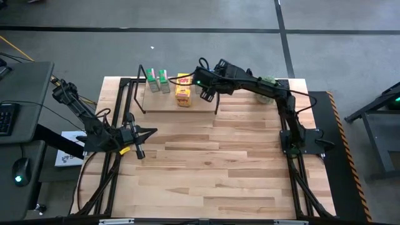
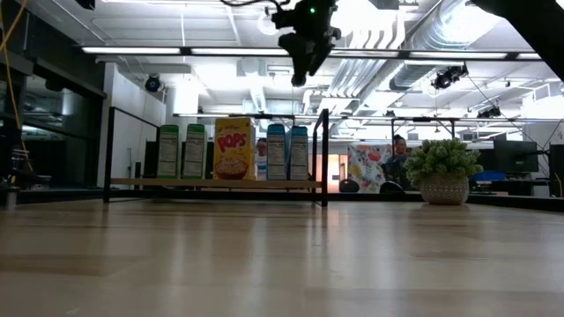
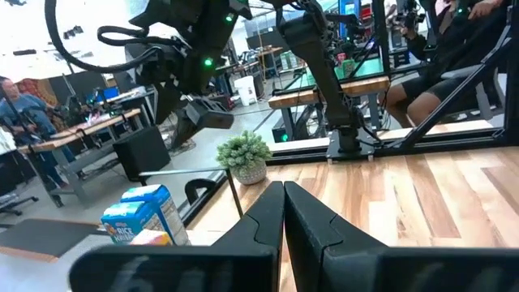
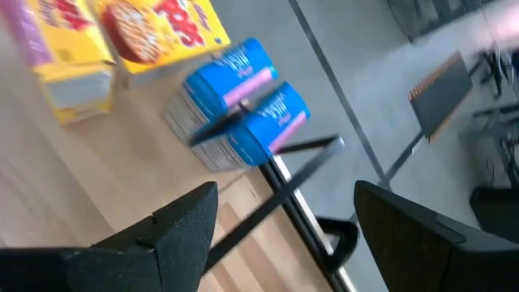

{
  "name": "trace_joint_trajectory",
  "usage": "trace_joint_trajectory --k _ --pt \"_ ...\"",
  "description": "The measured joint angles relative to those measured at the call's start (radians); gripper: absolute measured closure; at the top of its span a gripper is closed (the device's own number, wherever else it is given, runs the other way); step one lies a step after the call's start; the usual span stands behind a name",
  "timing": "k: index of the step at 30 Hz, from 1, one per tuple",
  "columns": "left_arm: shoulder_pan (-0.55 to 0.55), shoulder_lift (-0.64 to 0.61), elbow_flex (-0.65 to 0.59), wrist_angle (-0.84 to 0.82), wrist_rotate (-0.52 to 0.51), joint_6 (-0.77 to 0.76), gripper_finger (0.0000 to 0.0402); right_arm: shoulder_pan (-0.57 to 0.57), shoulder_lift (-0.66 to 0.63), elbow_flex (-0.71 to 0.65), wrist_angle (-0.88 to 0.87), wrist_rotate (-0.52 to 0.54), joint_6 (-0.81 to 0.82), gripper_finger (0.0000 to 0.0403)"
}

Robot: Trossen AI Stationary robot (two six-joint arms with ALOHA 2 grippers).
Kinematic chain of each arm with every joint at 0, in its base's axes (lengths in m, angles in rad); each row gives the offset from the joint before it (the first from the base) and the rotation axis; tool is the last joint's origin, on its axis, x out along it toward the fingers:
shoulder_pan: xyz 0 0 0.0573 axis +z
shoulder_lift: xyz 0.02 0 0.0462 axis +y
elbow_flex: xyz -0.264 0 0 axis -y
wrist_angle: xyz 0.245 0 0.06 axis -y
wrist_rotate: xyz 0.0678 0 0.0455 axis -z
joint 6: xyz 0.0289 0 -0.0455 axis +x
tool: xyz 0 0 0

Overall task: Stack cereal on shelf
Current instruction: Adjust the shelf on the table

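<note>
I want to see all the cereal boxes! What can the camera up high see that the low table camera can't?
Only the high view shows the left gripper, shut and over the table just in front of the shelf.

Only the low view shows the box fronts, like the yellow box, and a person behind.

Both show the green boxes, the plant and the open right gripper above the shelf.

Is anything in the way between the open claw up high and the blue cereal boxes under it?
Yes: the right gripper hangs open above the two blue boxes, and the shelf's top black bar crosses between them. Nothing else shows in the way.
</note>
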Motion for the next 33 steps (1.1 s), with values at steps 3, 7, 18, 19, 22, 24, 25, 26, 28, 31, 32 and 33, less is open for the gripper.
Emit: trace_joint_trajectory --k 3,7,18,19,22,24,25,26,28,31,32,33 --pt "-0.015 0.0 0.0 -0.013 0.0 -0.019 0.0399 -0.013 0.0 0.0 -0.04 0.004 0.047 0.0121" --pt "-0.051 0.0 0.0 -0.013 0.0 -0.019 0.0399 -0.019 0.0 0.0 -0.058 0.033 0.063 0.0121" --pt "-0.144 0.0 0.0 -0.013 -0.023 -0.039 0.0399 0.012 -0.001 0.0 -0.214 0.112 0.116 0.0121" --pt "-0.15 0.0 0.0 -0.013 -0.028 -0.043 0.0399 0.017 -0.005 0.0 -0.223 0.122 0.128 0.0121" --pt "-0.167 0.0 0.0 -0.013 -0.051 -0.045 0.0399 0.038 -0.087 -0.113 -0.17 0.135 0.127 0.0121" --pt "-0.175 0.0 0.0 -0.013 -0.068 -0.045 0.0399 0.047 -0.193 -0.287 -0.084 0.153 0.128 0.0121" --pt "-0.178 0.0 0.0 -0.012 -0.074 -0.045 0.0399 0.05 -0.263 -0.405 -0.028 0.159 0.132 0.0121" --pt "-0.18 0.0 0.0 -0.012 -0.074 -0.045 0.0399 0.051 -0.338 -0.535 0.038 0.157 0.135 0.0121" --pt "-0.181 0.0 0.0 -0.012 -0.075 -0.042 0.0399 0.049 -0.506 -0.793 0.215 0.142 0.135 0.0121" --pt "-0.172 0.0 0.0 0.0 -0.075 0.009 0.0399 0.047 -0.755 -1.117 0.505 0.058 0.128 0.0121" --pt "-0.165 0.0 0.0 0.004 -0.075 0.023 0.0399 0.048 -0.824 -1.204 0.596 0.02 0.13 0.0121" --pt "-0.157 0.0 0.0 0.009 -0.075 0.039 0.0399 0.049 -0.892 -1.282 0.678 -0.015 0.134 0.0121"
